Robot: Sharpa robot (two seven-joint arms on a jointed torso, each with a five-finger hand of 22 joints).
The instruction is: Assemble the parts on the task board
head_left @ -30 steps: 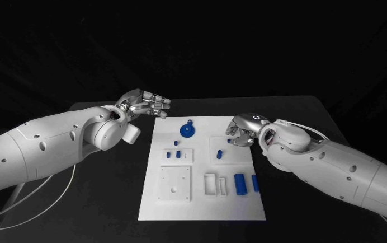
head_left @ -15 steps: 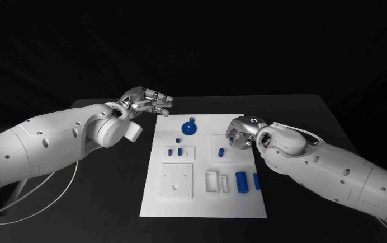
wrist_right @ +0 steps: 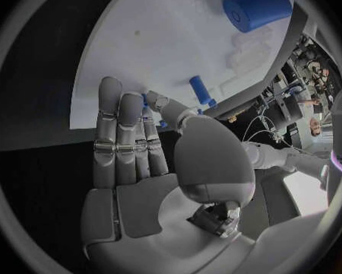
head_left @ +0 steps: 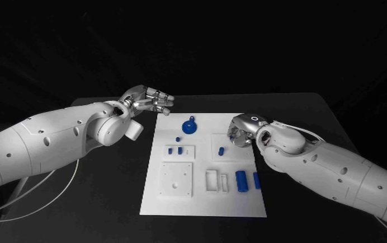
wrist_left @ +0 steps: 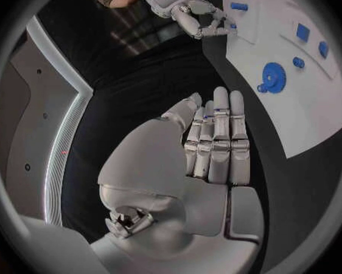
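The white task board [head_left: 206,198] lies in the middle of the table. On it are a blue gear [head_left: 189,127], several small blue parts such as one [head_left: 221,152] near its right side, and a blue cylinder [head_left: 241,180]. My right hand [head_left: 240,134] is down at the board's right edge. In the right wrist view its thumb and a finger pinch a small blue part [wrist_right: 145,101], while the other fingers [wrist_right: 118,134] stay straight. My left hand [head_left: 149,100] hangs off the board's far left corner, holding nothing, its fingers [wrist_left: 220,140] straight and side by side.
Black table [head_left: 97,198] surrounds the board on all sides. Near the board's front are white recessed fixtures [head_left: 176,181] and a slotted block [head_left: 216,181]. The left wrist view shows the gear [wrist_left: 272,79] and my right hand [wrist_left: 198,18] beyond it.
My right hand has turned slightly at the board's right edge, and the small blue part in its fingers shows less. The left hand has barely shifted.
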